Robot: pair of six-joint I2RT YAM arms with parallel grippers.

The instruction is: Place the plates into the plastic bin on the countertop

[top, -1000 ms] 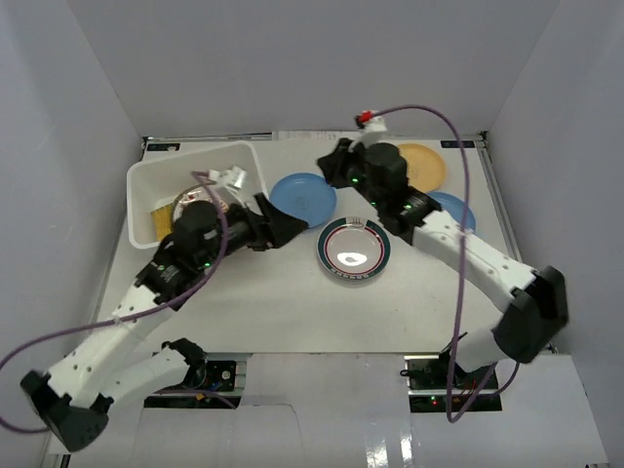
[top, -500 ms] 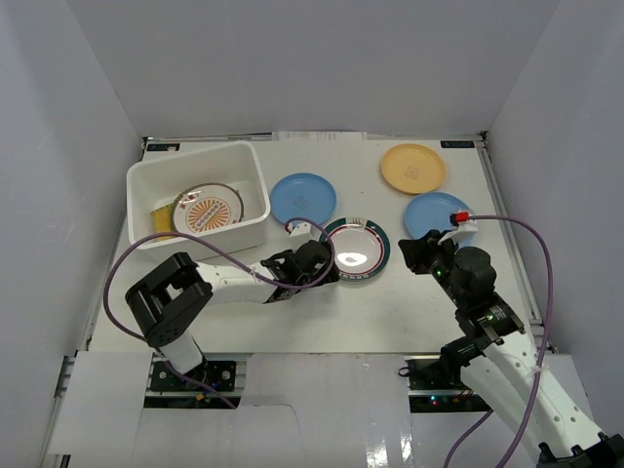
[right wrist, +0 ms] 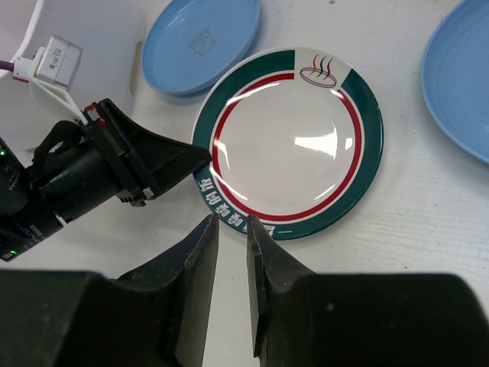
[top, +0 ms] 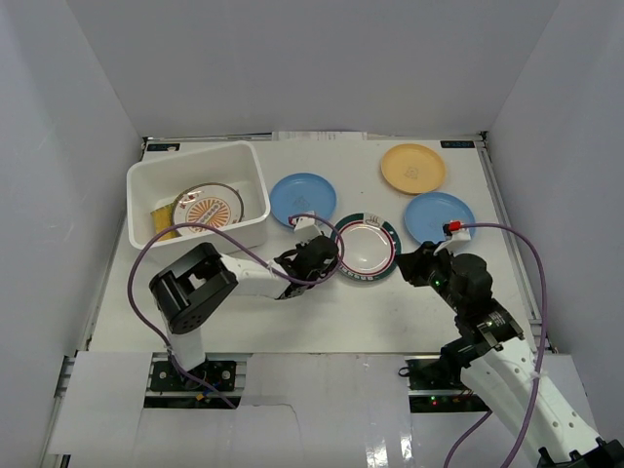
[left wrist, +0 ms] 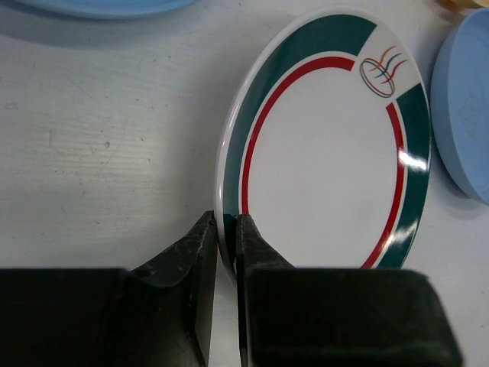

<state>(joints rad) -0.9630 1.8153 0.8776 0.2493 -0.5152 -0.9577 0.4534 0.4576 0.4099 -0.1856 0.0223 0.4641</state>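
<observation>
A white plate with a dark green rim [top: 366,249] lies at the middle of the countertop [top: 292,312]. My left gripper [top: 330,255] is shut on its left rim; in the left wrist view both fingers [left wrist: 227,222] pinch the edge of this plate [left wrist: 328,153]. My right gripper [top: 414,263] hovers by the plate's right side. Its fingers [right wrist: 231,222] stand a narrow gap apart just short of the plate's rim [right wrist: 290,138], with nothing between them. The white plastic bin [top: 249,229] at the back left holds an orange-patterned plate [top: 208,207] and a yellow one [top: 161,219].
A blue plate [top: 302,198] lies right of the bin, close behind my left gripper. Another blue plate [top: 439,216] lies behind my right gripper, and an orange-tan plate [top: 412,168] sits at the back right. White walls enclose the countertop.
My left gripper has shut on the green-rimmed plate's rim, and the plate has shifted slightly to the right. My right gripper has moved a little closer to the plate, its fingers parting slightly.
</observation>
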